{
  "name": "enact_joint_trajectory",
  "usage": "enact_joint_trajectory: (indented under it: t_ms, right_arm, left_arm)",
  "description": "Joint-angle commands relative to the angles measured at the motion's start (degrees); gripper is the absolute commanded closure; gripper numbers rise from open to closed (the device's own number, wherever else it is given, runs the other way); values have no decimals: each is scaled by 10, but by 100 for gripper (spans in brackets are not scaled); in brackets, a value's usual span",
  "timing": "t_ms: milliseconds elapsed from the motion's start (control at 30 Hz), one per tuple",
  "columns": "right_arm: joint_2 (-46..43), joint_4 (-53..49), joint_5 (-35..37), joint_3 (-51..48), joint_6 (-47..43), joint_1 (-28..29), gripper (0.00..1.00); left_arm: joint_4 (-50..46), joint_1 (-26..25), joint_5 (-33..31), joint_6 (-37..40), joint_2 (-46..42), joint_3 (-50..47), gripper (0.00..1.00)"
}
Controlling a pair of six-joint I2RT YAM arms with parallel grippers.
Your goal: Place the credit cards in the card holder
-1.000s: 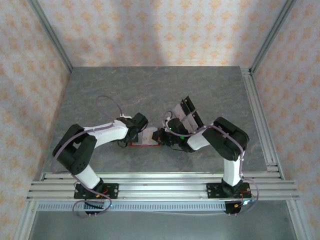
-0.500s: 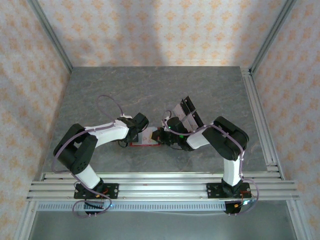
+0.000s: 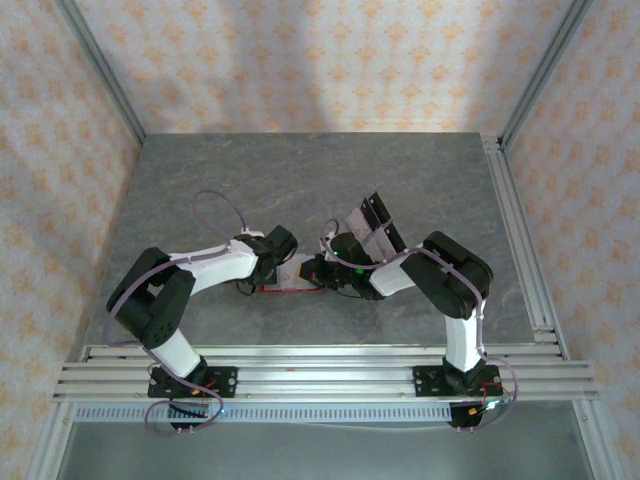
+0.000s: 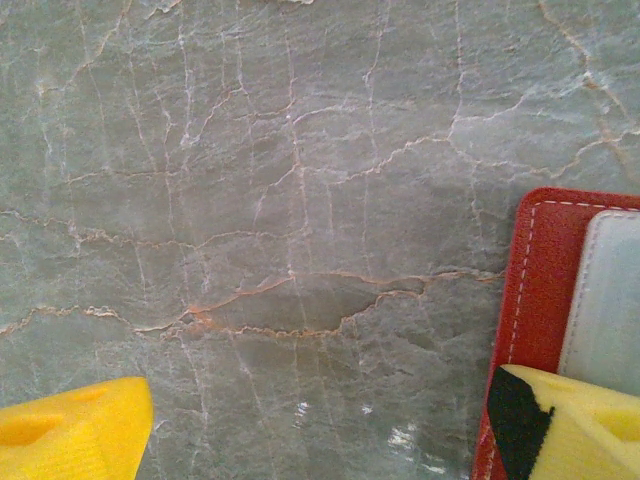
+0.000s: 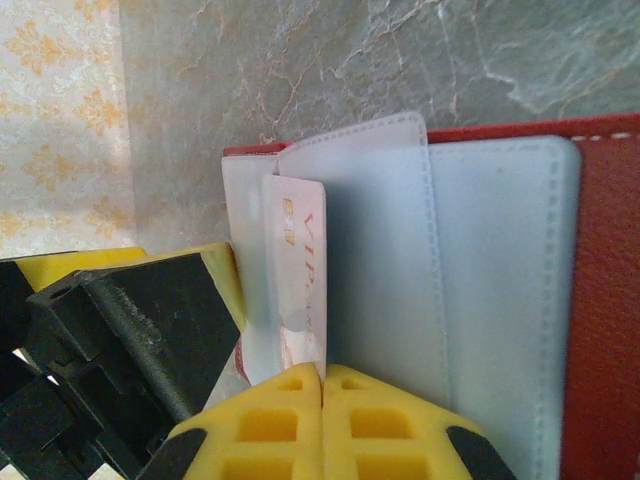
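The grey bench (image 3: pixel 200 190) carries everything, and my two arms meet near its middle, the left arm (image 3: pixel 200 265) reaching in from 8 o'clock and the right arm (image 3: pixel 440 270) from 4 o'clock. Between them the card holder (image 3: pixel 290 288) lies open and flat on the bench, red cover down and pale clear sleeves facing up. At about 2 o'clock from it, near but apart, a small fan of credit cards (image 3: pixel 375 222) waits on the bench with black bands showing; I cannot count them for certain, but there is more than one. In the right wrist view the right claw (image 5: pixel 322 385) is pressed together on the near end of one card (image 5: pixel 298 270), whose far end lies among the sleeves at the holder's edge; I cannot tell whether it is inside a pocket or only between two leaves. The left claw (image 4: pixel 320 430) stands wide apart and holds nothing, one finger (image 4: pixel 570 425) over the holder's red border at 8 o'clock in that view, perhaps steadying it. I judge the task early to midway: one card is going in and not seated, and the fanned ones are all left to do.
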Motion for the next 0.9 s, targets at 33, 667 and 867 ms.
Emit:
enact_joint_trajectory:
  t_ms: [33, 667, 867]
  right_arm:
    - [14, -35, 36, 1, -9, 0, 100]
    - [-9, -35, 54, -37, -12, -20, 100]
    - [-20, -41, 63, -48, -16, -21, 100]
  left_arm:
    - [-26, 1, -12, -12, 21, -5, 11]
    - [-26, 1, -12, -11, 21, -5, 11]
    - [-27, 1, -12, -10, 21, -5, 11]
